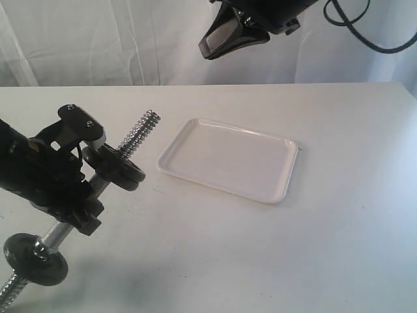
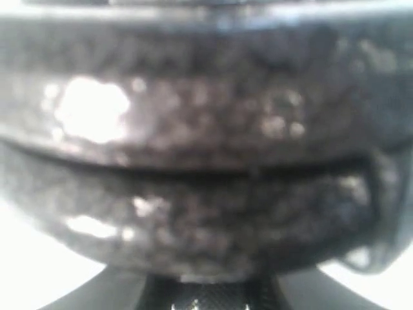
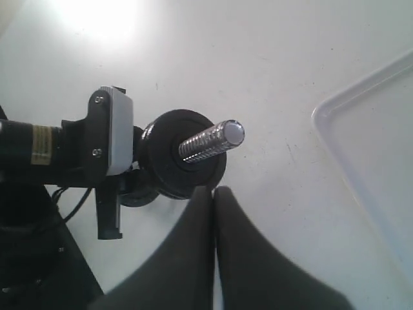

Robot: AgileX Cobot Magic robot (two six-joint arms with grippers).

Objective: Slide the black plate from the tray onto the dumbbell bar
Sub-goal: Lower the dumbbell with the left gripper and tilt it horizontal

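**Black plate** (image 1: 116, 168): seated on dumbbell bar (image 1: 141, 132), threaded end protruding beyond it. Tray (image 1: 229, 160) bare. No collar is seen outboard of the plate.

**Bar:** held tilted, free end up, in left hand (image 1: 86, 177). This hand appears clamped on the shaft; the wrist view is too blurred to confirm.

**Right hand** (image 3: 214, 192): fingers pressed together, nothing held, raised well above surface (image 1: 273, 248).

**Risks:**
- If the bar is levelled or dipped w/o a retainer, the plate may slide off the thread.
- If the grip slackens, the bar may pivot under lower disc (image 1: 36, 259) wt & be dropped.
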